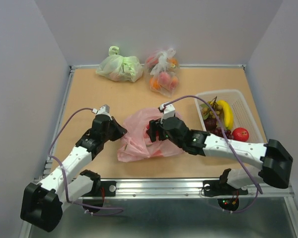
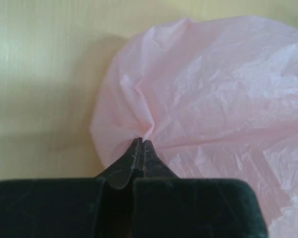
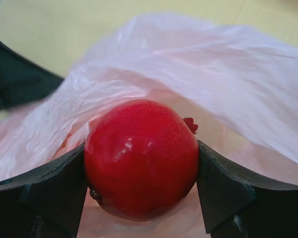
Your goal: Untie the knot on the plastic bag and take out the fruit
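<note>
The plastic bag (image 1: 139,143) lay crumpled mid-table; the right arm (image 1: 223,146) stretched low toward it, the left arm (image 1: 77,156) bent at the elbow. The left gripper (image 2: 141,145) pinched a fold at the bag's left edge, jaws pressed together; the right gripper (image 3: 141,163), jaws spread, clasped a red fruit (image 3: 139,144) inside the bag.

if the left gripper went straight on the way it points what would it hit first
The thin translucent pink plastic bag: the left gripper pinches a fold of it, and more crumpled film likely lies directly ahead.
</note>
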